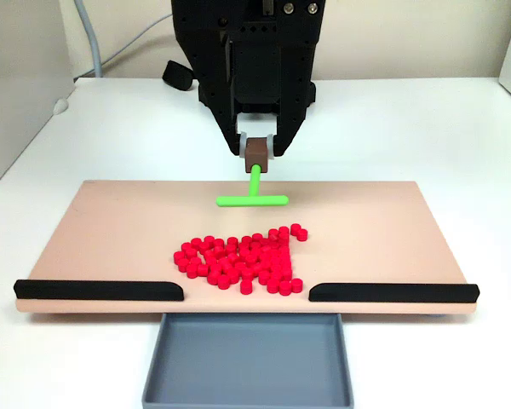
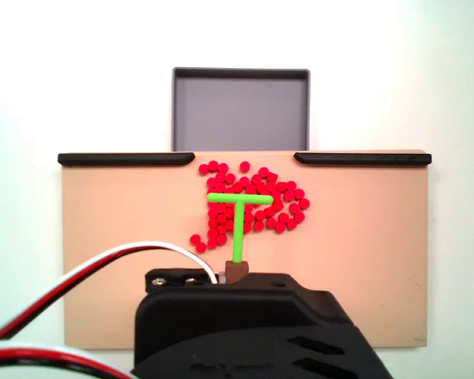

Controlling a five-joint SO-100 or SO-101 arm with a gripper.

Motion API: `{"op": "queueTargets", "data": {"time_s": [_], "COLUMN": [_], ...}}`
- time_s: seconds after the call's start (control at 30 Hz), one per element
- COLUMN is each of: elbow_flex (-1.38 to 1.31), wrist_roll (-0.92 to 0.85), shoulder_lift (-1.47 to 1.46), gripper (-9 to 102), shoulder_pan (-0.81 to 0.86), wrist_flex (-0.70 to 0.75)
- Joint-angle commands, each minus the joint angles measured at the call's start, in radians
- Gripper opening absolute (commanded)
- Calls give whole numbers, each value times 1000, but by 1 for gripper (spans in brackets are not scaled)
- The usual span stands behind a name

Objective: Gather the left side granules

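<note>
Our end effector [image 1: 256,153] is clamped on a small brown block [image 1: 256,155] that carries the green T-shaped stick [image 1: 253,195]; we see the block pinched between the two fingers in a fixed view. From the block the stick's stem runs out ahead of the end effector to its crossbar. Just past that crossbar, in the same view, lie the granules [image 1: 243,260], a loose red cluster on the tan board [image 1: 111,230]. In the other fixed view the crossbar sits over the cluster [image 2: 253,207]. Farther still from the end effector we see two black rails [image 1: 99,290] along the board's edge. Beyond the gap between them, the grey tray [image 1: 247,362] rests on the white counter [image 1: 426,128].
</note>
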Motion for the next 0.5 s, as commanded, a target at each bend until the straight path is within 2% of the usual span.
{"op": "queueTargets", "data": {"time_s": [0.0,0.47], "elbow_flex": [-21,-21], "wrist_roll": [6,2], "shoulder_lift": [8,15], "gripper": [0,0], "shoulder_pan": [-18,-18], "wrist_flex": [5,5]}}
